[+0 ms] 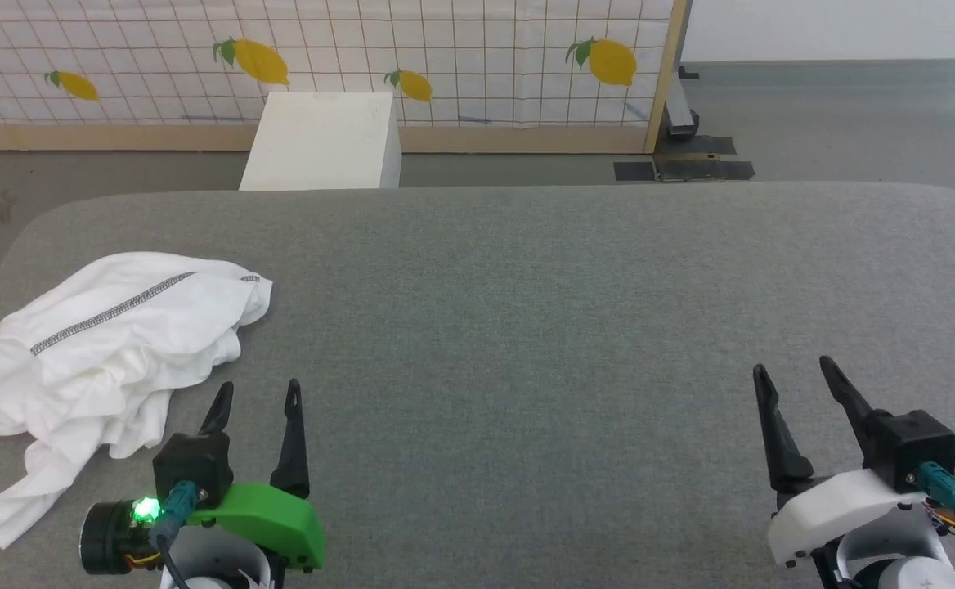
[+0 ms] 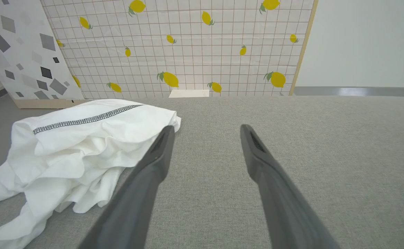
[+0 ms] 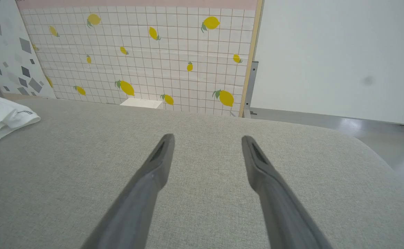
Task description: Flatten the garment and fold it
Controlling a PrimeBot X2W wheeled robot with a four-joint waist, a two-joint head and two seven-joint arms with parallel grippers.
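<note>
My left gripper (image 1: 260,384) and right gripper (image 1: 792,366) both spread, empty, over grey pad (image 1: 526,327). Garment (image 1: 109,343) crumpled at pad's left edge, just beside my left fingers (image 2: 146,180) (not touching, I think). Flattening not started; next: reach, pinch an edge. Left wrist view shows fold layers; head view, both grippers.

At lower left, the left gripper (image 1: 260,384) has long dark fingers (image 1: 291,442), a bright green shell (image 1: 269,519), a glowing green light (image 1: 145,510) and a teal cable plug (image 1: 179,501). At lower right, the right gripper (image 1: 792,366) wears a white shell (image 1: 829,499).
</note>
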